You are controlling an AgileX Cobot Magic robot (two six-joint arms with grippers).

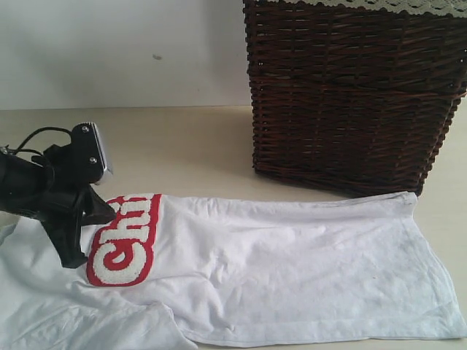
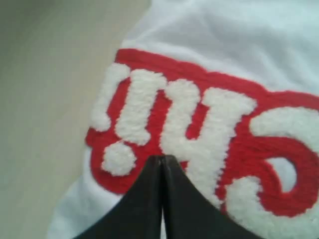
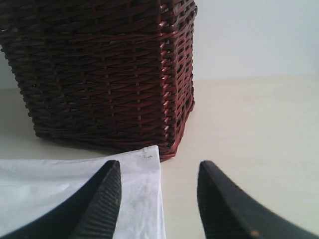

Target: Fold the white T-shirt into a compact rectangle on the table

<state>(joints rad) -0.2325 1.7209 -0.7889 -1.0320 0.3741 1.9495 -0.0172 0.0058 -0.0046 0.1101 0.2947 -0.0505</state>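
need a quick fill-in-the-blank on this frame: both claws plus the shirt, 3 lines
1. The left claw, over the fuzzy white lettering of the white cotton T-shirt, is ____.
2. The right claw, held back from the T-shirt's corner near the dark woven wicker basket, is ____.
3. The band outlining the lettering is coloured ____.

Missing words: shut; open; red.

Left jaws closed, right jaws apart.
The left gripper (image 2: 162,160) angles down from its black arm (image 1: 29,191), fingers pressed together; the right gripper (image 3: 159,169) sits higher, fingers partly spread.
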